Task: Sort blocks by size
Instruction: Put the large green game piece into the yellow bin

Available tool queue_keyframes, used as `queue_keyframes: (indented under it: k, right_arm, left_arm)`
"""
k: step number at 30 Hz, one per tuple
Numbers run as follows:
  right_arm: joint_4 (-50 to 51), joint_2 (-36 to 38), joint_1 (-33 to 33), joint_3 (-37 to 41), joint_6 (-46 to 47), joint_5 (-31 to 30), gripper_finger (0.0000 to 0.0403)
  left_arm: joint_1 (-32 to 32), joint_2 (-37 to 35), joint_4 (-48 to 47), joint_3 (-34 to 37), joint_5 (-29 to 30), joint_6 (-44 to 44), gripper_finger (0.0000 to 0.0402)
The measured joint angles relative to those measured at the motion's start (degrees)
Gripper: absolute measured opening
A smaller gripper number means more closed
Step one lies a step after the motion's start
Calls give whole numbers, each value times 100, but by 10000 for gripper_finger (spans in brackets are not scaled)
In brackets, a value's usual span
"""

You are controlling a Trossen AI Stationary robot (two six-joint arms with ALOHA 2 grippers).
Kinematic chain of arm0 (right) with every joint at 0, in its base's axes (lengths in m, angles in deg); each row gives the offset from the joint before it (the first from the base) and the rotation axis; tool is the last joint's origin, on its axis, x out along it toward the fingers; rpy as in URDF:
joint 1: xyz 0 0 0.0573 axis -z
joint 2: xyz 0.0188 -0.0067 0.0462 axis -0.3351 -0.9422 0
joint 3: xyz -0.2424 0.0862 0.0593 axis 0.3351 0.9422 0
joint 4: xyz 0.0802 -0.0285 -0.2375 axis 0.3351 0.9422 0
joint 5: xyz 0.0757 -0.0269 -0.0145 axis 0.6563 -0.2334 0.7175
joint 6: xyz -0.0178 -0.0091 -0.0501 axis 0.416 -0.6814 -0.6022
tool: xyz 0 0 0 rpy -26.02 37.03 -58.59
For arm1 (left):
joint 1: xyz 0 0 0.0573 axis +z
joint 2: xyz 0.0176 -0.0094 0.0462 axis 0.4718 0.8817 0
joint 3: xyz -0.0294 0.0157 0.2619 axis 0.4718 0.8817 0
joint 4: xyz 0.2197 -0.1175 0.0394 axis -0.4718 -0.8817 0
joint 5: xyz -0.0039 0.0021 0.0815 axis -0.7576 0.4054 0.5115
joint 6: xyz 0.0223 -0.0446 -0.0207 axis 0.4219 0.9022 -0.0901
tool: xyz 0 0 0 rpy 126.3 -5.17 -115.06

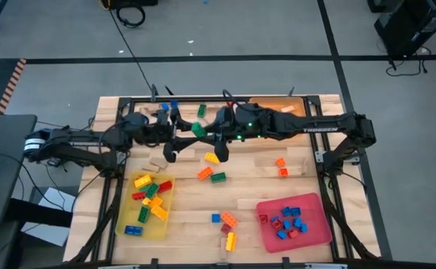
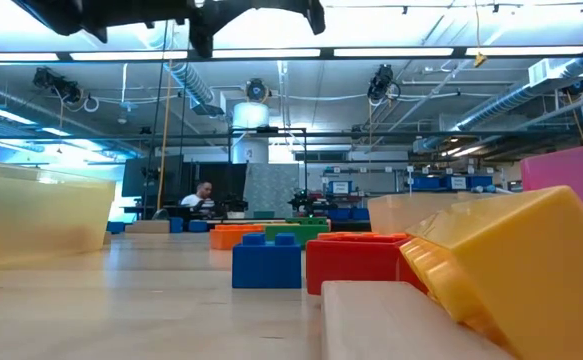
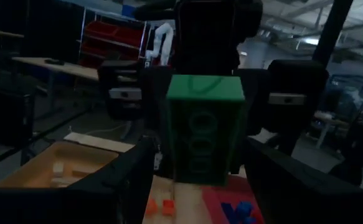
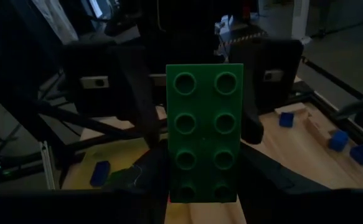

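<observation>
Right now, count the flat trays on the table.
3. In the high view: yellow tray lower left, red tray lower right, orange tray top right, partly hidden under the right arm.

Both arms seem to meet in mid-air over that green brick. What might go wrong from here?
The green brick hangs above the table, between the right pincer and the left pincer. If one lets go before the other grips firmly, it may fall among the loose bricks below, such as the yellow brick. The two pincers are also very close together, so a small misalignment might knock them together or twist the brick loose.
</observation>
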Motion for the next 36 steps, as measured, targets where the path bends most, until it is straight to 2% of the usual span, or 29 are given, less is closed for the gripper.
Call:
queue_keyframes:
  k: [15, 19, 27, 33, 36]
  right_arm:
    - [74, -42, -50, 0, 65, 116, 154]
    - [124, -42, -53, 2, 63, 120, 154]
    - [196, -37, -55, 2, 96, 114, 154]
    - [199, -33, -55, 2, 190, 116, 155]
    - [259, -33, -52, 0, 153, 61, 192]
  left_arm:
    - [30, 347, 542, -7, -230, 69, 243]
    - [30, 458, 601, -7, -344, 316, 221]
    - [30, 484, 716, -7, -333, 289, 146]
    - [26, 484, 713, -2, -192, 302, 145]
    - [24, 489, 698, -2, -91, 245, 152]
